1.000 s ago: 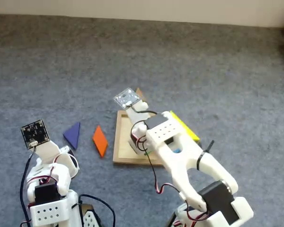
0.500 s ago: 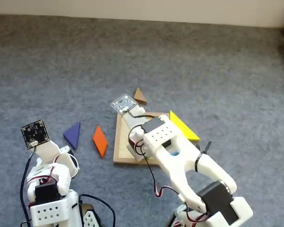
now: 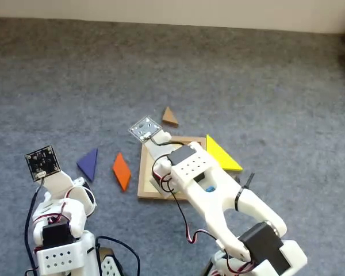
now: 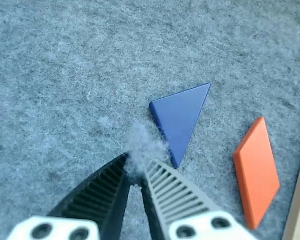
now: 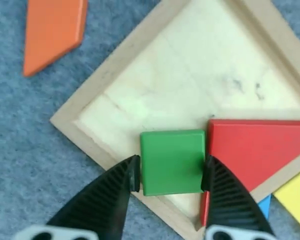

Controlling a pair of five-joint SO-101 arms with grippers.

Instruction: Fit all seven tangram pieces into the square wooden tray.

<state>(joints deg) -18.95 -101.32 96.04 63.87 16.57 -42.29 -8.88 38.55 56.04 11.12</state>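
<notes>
The square wooden tray [image 5: 104,76] holds a red triangle [image 5: 255,147] along one side. My right gripper [image 5: 171,174] is part open around a green square [image 5: 172,160] low over the tray's corner, edge to edge with the red piece. In the high view the right arm [image 3: 187,167] covers most of the tray [image 3: 144,172]. On the carpet lie a blue triangle [image 4: 180,115], an orange parallelogram [image 4: 256,170], a yellow triangle [image 3: 221,152] and a small brown triangle [image 3: 170,117]. My left gripper [image 4: 135,172] is shut and empty, just short of the blue triangle.
Grey carpet covers the whole surface. The left arm [image 3: 60,195] stands at the near left, beside the blue triangle [image 3: 88,164] and the orange parallelogram [image 3: 121,170]. A bit of a blue piece [image 5: 264,206] shows under the yellow one at the tray's edge.
The right arm has shifted a little left over the tray, uncovering the brown triangle and more of the yellow one. The left arm has kept still.
</notes>
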